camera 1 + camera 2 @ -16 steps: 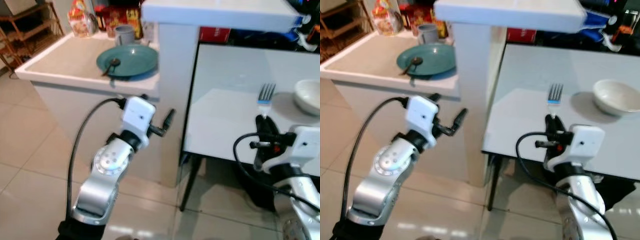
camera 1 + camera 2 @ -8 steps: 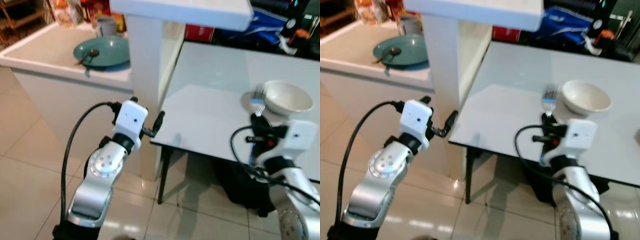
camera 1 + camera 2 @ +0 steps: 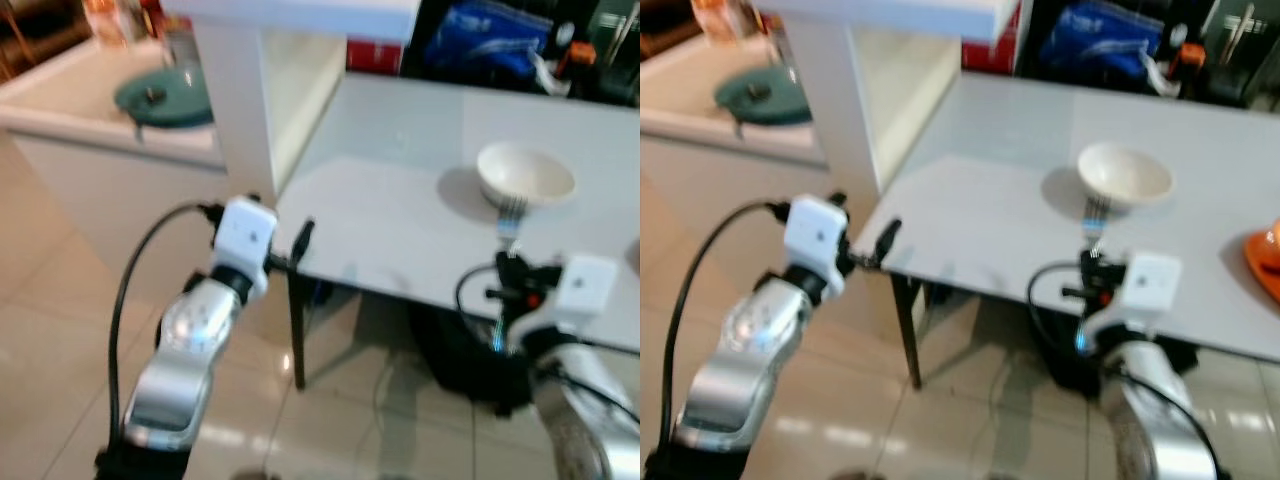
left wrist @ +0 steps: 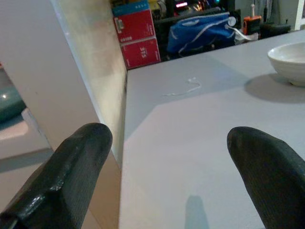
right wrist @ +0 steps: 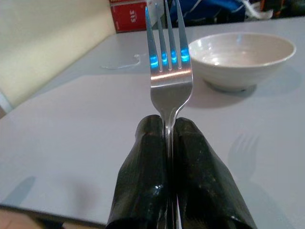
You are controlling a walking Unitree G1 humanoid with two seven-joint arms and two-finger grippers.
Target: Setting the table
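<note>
My right gripper point(image 3: 508, 268) is shut on the handle of a silver fork point(image 5: 169, 71), tines pointing up. It hangs at the near edge of the white table point(image 3: 400, 230), just in front of a white bowl point(image 3: 525, 175) standing on the tabletop. In the right wrist view the bowl point(image 5: 243, 55) stands slightly to one side beyond the tines. My left gripper point(image 3: 300, 240) is open with nothing between its fingers, level with the table's near left corner. In the left wrist view its fingers point(image 4: 81, 157) frame the bare tabletop.
A white pillar point(image 3: 235, 110) stands at the table's left end, with a counter beyond it bearing a green plate point(image 3: 160, 95). An orange dish point(image 3: 1265, 255) lies at the table's right edge. A blue bag point(image 3: 480, 50) and red boxes point(image 4: 140, 38) stand behind the table. Tiled floor lies below.
The whole view has swung right toward the table, so the counter and plate slid left. The fork stays in my right gripper and now stands close before the bowl.
</note>
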